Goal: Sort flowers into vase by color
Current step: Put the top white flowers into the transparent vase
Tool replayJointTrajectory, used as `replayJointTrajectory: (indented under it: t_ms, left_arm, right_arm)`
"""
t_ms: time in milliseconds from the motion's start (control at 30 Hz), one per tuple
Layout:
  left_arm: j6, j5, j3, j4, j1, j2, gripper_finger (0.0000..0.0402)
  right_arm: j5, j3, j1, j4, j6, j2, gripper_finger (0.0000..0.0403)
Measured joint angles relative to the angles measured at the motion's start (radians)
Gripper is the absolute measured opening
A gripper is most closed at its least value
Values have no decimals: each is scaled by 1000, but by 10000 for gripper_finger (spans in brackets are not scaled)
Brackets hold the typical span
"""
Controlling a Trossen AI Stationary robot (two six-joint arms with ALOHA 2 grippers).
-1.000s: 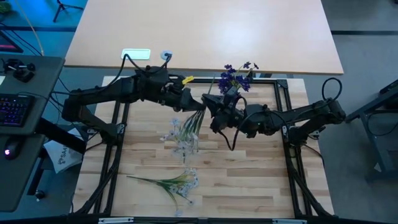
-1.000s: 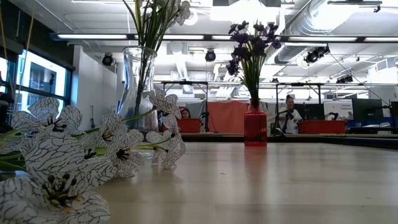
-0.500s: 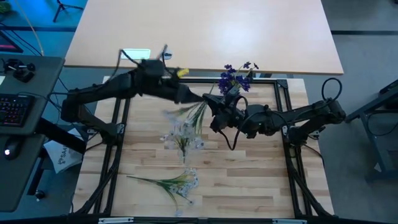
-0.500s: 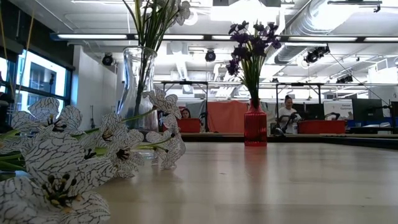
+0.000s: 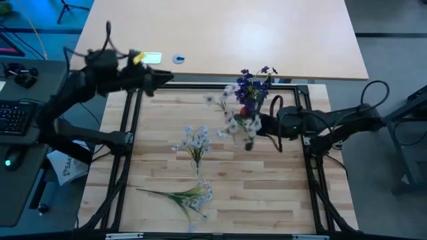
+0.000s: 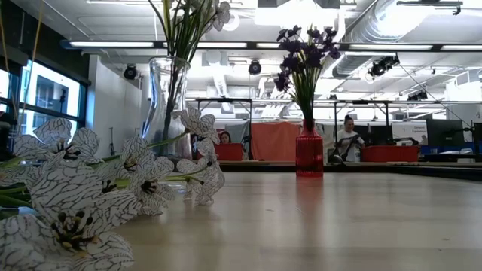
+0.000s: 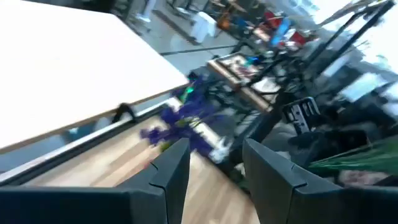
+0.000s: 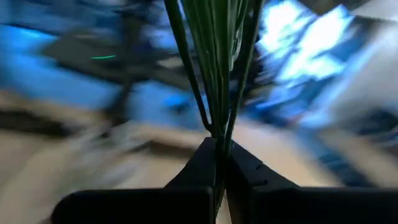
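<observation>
1. The right tool (image 5: 257,125) is gripping a pale sprig (image 5: 233,117) beside the red vase (image 5: 248,110).
2. The left tool (image 5: 160,77) is waiting with fingers apart, empty.
3. Next move: probably carrying the sprig to the clear vase (image 6: 167,98).

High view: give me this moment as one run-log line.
right gripper: shut on pale sprig, beside red vase | left gripper: open, empty, far-left edge | table: one pale sprig loose

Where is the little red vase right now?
In the high view the red vase stands at the table's far edge, right of centre, holding purple flowers, beside the right gripper.
</observation>
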Motion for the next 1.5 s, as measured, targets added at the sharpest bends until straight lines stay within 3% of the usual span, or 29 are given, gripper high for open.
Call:
replayJointTrajectory:
  t_ms: [100,200,333,500,633,767,867,1033,1100,1333,1500]
  left_arm:
    - [8,-90,-100,7,-72,-81,137]
    - [-24,-179,-243,65,-157,-162,137]
    - [-76,-236,-454,220,-252,-261,137]
    - [-68,-297,-633,464,-330,-369,137]
    - [-11,-373,-703,563,-362,-434,136]
    - [4,-434,-729,553,-364,-490,136]
    - [33,-446,-743,549,-364,-521,135]
    - [114,-446,-746,537,-364,-537,135]
    - [149,-435,-746,525,-364,-539,135]
    - [275,-421,-746,490,-364,-546,135]
    - [290,-389,-746,488,-364,-547,135]
  right_arm:
    - [-193,-5,-11,-212,207,-40,1]
    - [-352,-79,6,-216,342,-55,1]
    - [-469,-249,78,-26,451,-47,1]
    - [-513,-467,156,372,530,-17,0]
    - [-510,-538,167,614,542,58,0]
    - [-504,-484,166,725,528,197,0]
    - [-502,-383,166,728,468,302,0]
    - [-365,-202,165,718,362,476,0]
    - [-363,-135,155,723,327,524,0]
    - [-277,4,132,606,310,598,0]
    - [-73,42,116,543,283,597,0]
